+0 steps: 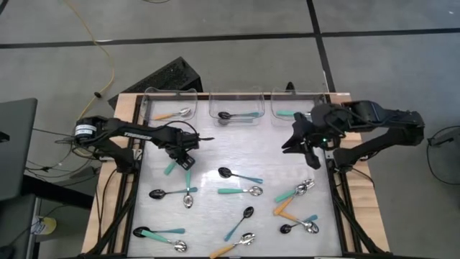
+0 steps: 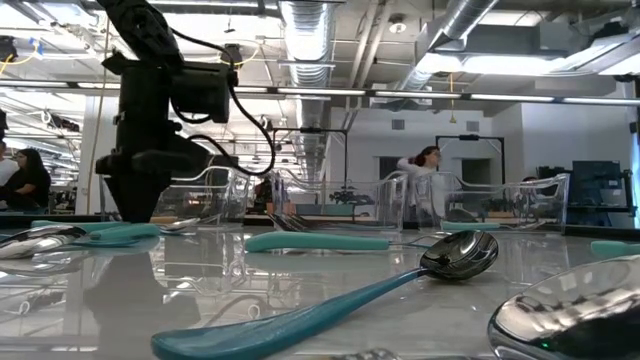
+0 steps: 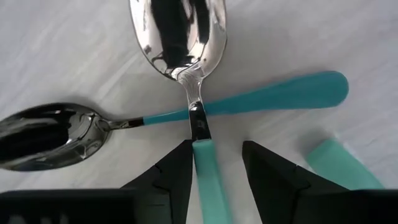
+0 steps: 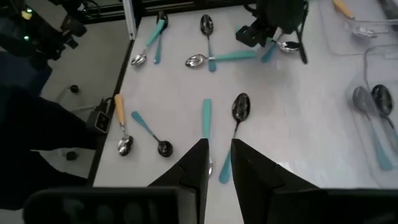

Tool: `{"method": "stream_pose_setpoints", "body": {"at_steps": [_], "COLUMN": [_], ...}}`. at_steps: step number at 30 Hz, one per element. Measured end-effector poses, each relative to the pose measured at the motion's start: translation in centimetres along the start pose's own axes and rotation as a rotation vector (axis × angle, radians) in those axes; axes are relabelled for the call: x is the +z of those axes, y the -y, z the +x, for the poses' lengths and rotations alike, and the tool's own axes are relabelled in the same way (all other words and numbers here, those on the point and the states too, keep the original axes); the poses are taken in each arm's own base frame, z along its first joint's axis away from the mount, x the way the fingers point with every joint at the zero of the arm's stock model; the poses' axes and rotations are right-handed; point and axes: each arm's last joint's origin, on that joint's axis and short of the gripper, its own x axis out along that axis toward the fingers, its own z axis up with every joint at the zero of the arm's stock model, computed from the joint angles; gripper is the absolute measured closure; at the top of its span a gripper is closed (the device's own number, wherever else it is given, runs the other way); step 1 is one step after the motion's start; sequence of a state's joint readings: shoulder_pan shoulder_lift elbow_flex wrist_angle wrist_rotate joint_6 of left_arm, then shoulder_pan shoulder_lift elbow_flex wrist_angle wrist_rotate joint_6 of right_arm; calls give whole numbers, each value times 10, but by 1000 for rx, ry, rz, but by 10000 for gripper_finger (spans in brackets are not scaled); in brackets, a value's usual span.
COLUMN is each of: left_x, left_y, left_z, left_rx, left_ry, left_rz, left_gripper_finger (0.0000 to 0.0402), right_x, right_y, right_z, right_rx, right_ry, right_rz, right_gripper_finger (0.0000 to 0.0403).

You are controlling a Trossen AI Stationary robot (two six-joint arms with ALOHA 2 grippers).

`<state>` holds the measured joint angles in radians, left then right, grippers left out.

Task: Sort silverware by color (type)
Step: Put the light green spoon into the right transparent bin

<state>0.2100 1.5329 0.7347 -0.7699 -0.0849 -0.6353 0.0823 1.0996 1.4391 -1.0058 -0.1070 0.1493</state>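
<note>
Several spoons lie scattered on the white table (image 1: 215, 155). My left gripper (image 1: 185, 158) is low over a silver spoon with a teal handle (image 1: 188, 188). In the left wrist view the gripper (image 3: 216, 144) is open, one finger on each side of that handle (image 3: 208, 171). The spoon's neck lies across the teal handle (image 3: 280, 96) of a dark-bowled spoon (image 3: 56, 134). My right gripper (image 1: 295, 144) hangs in the air in front of the right bin (image 1: 298, 92). It (image 4: 219, 144) is narrowly open and holds nothing. My left gripper comes at the silver spoon's teal handle (image 3: 204, 155) from above, its fingers lined up along the handle. The handle runs close beside one finger (image 3: 180, 168). I cannot tell whether that finger touches it. The spoon rests across the other spoon's handle.
Three clear bins stand along the far edge: the left bin (image 1: 171, 91) holds an orange-handled spoon, the middle one (image 1: 235, 91) a dark-bowled teal spoon. A loose teal handle (image 1: 170, 167) lies beside my left gripper. More spoons lie at the middle (image 1: 241, 175) and the near right (image 1: 295, 192).
</note>
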Motion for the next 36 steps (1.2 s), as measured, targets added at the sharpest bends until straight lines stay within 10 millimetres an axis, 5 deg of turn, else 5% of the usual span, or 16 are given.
{"method": "stream_pose_setpoints", "body": {"at_steps": [8,16,28,36], "left_x": [0,17,63,71], "left_y": [-1,5,33,41], "left_z": [-6,-60,-153,-184], "left_rx": [-50,-205,-748,-1076], "left_ry": [-20,102,900,1140], "left_rz": [82,150,301,486], "left_gripper_finger": [380,375,378,378], "right_x": [1,1,-8,3], "right_y": [6,12,56,53], "right_z": [0,1,69,100], "right_rx": [-29,-55,-123,-7], "right_ry": [6,7,312,578], "right_rz": [1,32,240,201], "right_gripper_finger": [310,310,310,310]}}
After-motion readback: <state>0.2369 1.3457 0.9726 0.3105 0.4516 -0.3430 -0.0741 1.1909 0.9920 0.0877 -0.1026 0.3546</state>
